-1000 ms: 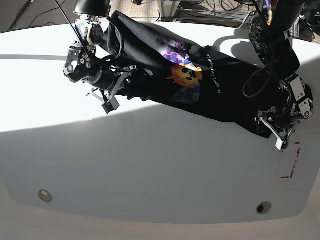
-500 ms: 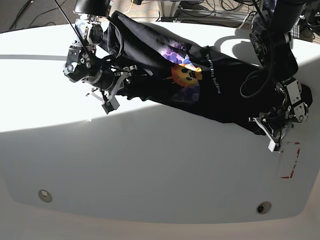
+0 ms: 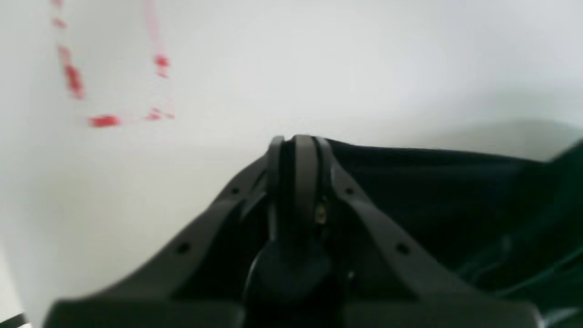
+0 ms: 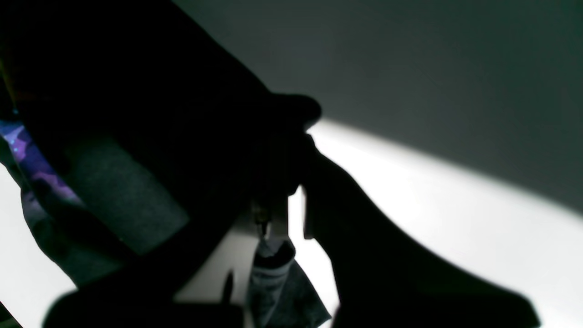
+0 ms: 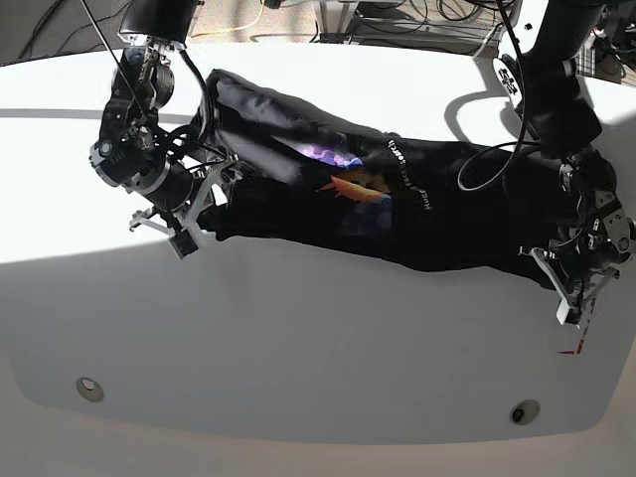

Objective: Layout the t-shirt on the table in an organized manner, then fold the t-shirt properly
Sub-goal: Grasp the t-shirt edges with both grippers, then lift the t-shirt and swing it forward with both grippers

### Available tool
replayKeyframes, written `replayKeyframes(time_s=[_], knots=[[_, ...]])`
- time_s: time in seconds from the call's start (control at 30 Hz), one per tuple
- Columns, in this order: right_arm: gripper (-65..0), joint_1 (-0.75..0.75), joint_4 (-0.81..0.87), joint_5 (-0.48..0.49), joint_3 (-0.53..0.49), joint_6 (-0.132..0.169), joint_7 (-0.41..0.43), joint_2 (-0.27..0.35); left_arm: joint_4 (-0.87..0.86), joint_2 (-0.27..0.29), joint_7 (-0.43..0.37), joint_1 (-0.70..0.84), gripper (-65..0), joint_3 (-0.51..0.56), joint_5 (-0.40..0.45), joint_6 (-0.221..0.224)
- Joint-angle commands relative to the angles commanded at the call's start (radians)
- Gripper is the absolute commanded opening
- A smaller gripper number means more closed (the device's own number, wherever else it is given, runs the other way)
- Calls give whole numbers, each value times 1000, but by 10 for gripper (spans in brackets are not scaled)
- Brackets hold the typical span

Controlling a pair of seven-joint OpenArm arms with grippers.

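Both claws, left gripper [image 5: 568, 288] and right gripper [image 5: 195, 204], pinch the large black cloth t-shirt [image 5: 437, 204]. It stretches across the smooth white rounded table [image 5: 298, 338]. Cables [image 5: 397, 25] lie far behind.

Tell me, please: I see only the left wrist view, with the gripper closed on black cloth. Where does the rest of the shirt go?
Observer: In the base view the shirt runs as a long bunched band across the table, from the left gripper to the right gripper.
Operator: Does the right gripper hold it?
Observer: It seems so. In the right wrist view its fingertips meet on dark cloth.
Operator: Is the print visible?
Observer: Only partly. The orange and purple print faces up near the middle of the band, squeezed between folds.
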Motion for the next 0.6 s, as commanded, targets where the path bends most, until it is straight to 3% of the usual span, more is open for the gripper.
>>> replayKeyframes(time_s=[0.27,0.5,0.6], knots=[[-650,316,-138,3,-12,0,-5,112,299,63,199,-187,-650,35,0,0],[-650,692,-147,3,-40,0,-152,218,437,60,367,-473,-650,97,0,0],[-650,796,-149,3,-43,0,-169,265,445,60,422,-588,-650,98,0,0]])
